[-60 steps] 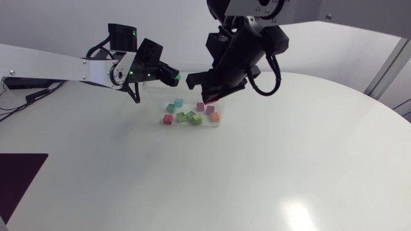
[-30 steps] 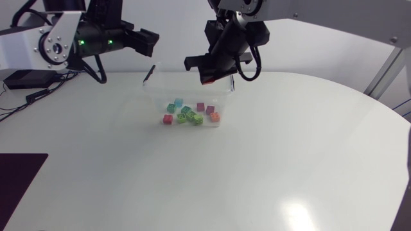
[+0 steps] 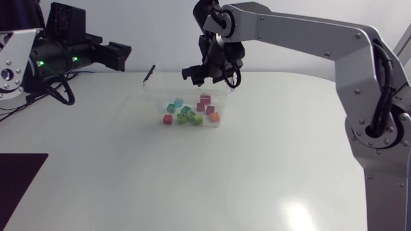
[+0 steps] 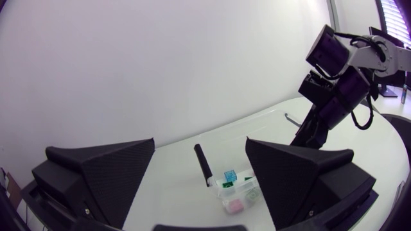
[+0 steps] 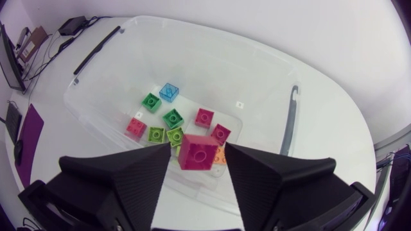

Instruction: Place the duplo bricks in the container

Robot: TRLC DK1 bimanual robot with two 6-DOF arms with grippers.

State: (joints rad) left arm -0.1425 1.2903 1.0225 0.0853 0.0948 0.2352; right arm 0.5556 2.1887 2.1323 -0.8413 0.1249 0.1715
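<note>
**Operator:** Work surface?
**Technician:** White table [image 3: 270, 167]. It is glossy, with a curved far edge and one glare patch near the front.

**Operator:** Arm positions?
**Technician:** The right arm [image 3: 308, 29] enters from the right and arches across the back of the table to its middle. The left arm [image 3: 58, 58] stands over the back left edge.

**Operator:** Container and end effectors?
**Technician:** The clear container [image 3: 153, 96] sits at back centre, with a black latch [image 3: 149, 72] upright at its left end. The right gripper [image 3: 207, 76] hangs above its right half, fingers apart. The left gripper [image 3: 126, 56] is well to the container's left, fingers wide apart with nothing between them.

**Operator:** Bricks?
**Technician:** The duplo bricks [image 3: 191, 115] lie scattered on the container floor: green, blue, pink, magenta and orange. One red brick [image 5: 197, 152] shows between the right gripper's fingers. There is a gap at each side, so neither finger touches it. It is nearer the wrist camera than the rest.
</note>
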